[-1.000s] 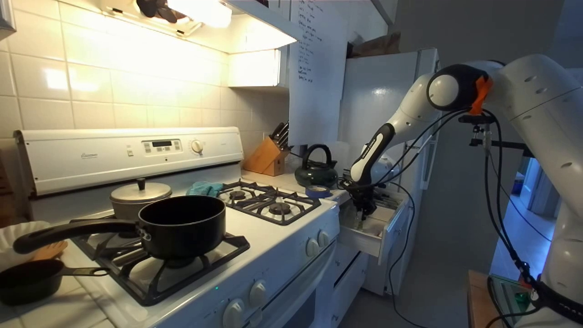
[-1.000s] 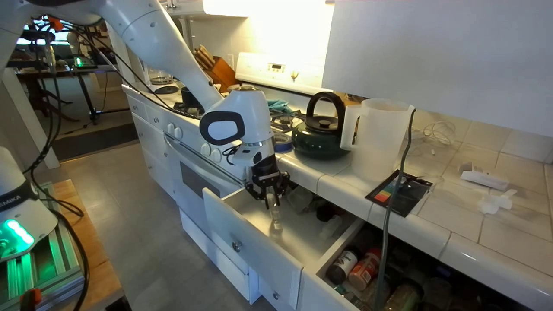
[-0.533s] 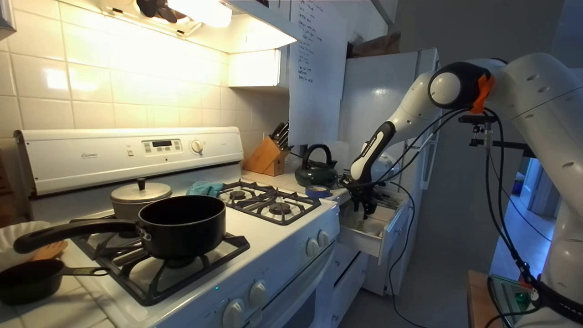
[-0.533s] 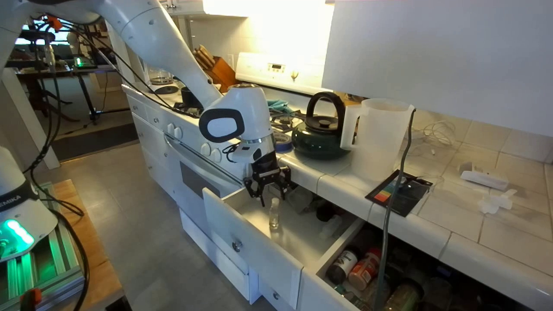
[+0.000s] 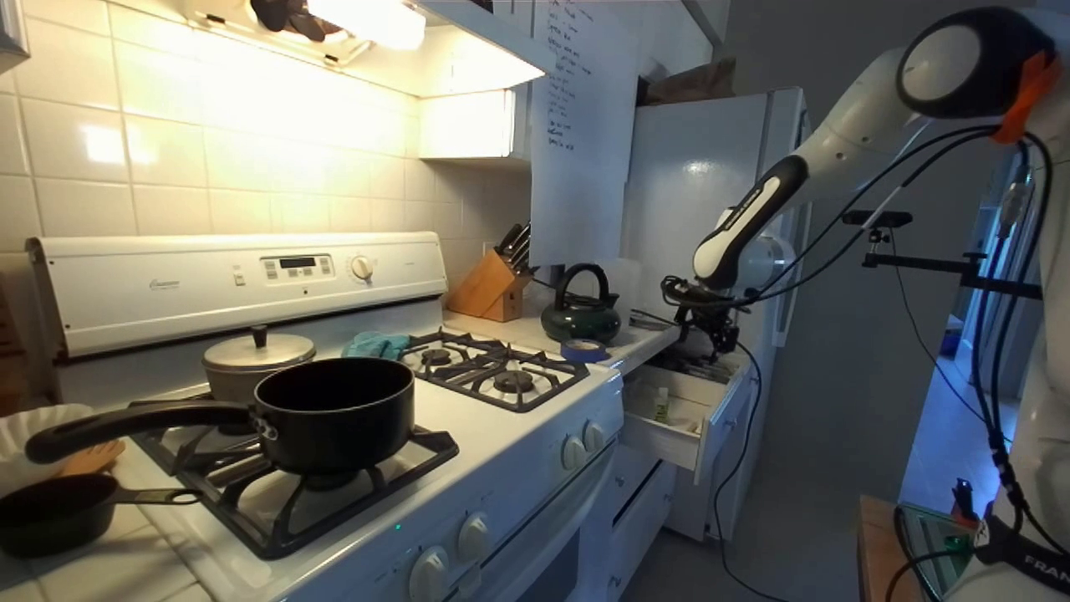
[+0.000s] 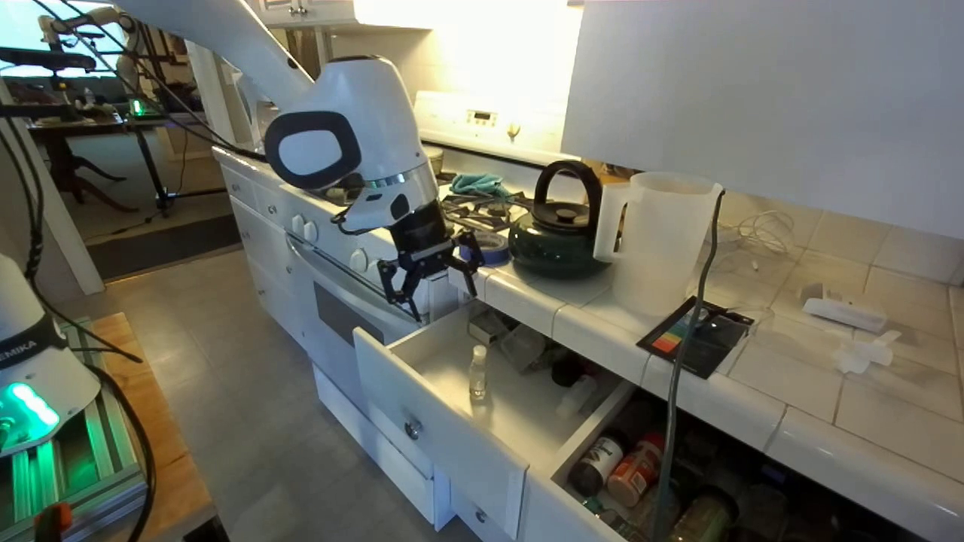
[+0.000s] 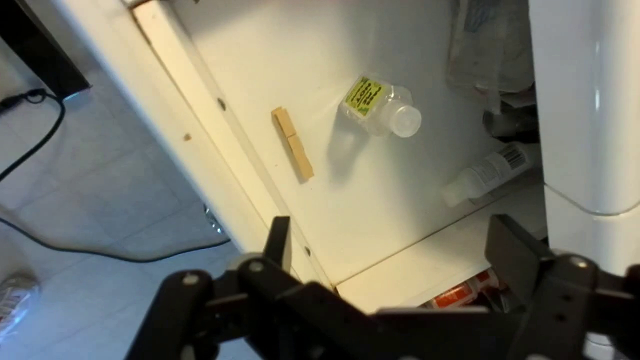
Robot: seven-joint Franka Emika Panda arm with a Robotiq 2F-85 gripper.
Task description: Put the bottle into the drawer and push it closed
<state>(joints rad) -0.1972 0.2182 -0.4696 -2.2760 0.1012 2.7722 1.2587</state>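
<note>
A small clear bottle with a yellow-green label stands upright on the drawer floor, apart from the gripper; both exterior views show it [image 6: 478, 375] [image 5: 661, 405]. From above, the wrist view shows the bottle [image 7: 372, 102] and its whitish cap. The white drawer [image 6: 437, 429] is pulled out, its front panel and round knob well clear of the cabinet. My gripper [image 6: 444, 305] hangs above the drawer's stove-side end, higher than the bottle. In the wrist view the gripper [image 7: 392, 225] is spread wide with nothing between its fingers.
Inside the drawer lie a wooden clothespin [image 7: 292, 143], a white bottle [image 7: 492, 172] and some bags. An open neighbouring drawer holds several jars [image 6: 636, 468]. The counter edge [image 6: 595, 324] overhangs the drawer's back, with a green kettle [image 6: 561, 237] and a pitcher [image 6: 655, 241] above. A cable [image 6: 681, 361] hangs down.
The gripper's fingers have spread and let go of the bottle, which stays standing in the drawer. The arm has then risen and moved away from the bottle, back towards its base.
</note>
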